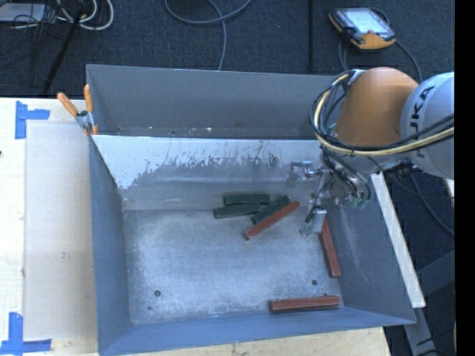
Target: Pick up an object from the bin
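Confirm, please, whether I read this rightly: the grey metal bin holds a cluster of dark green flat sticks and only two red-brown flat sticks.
Not quite. The camera view shows three red-brown flat sticks in the grey metal bin, not two: one against the cluster of dark green flat sticks, one along the right wall, one near the front wall.

In your bin (185, 110), a cluster of bars (241, 205) lies toward the back wall, right of centre. A slanted bar (271, 219) touches the cluster's right end and perhaps rests on it. Just right of that bar hangs the gripper (315, 219), near the upper end of a wall-side bar (330, 252) on the right slope. A front bar (304, 303) lies along the near wall, well apart.
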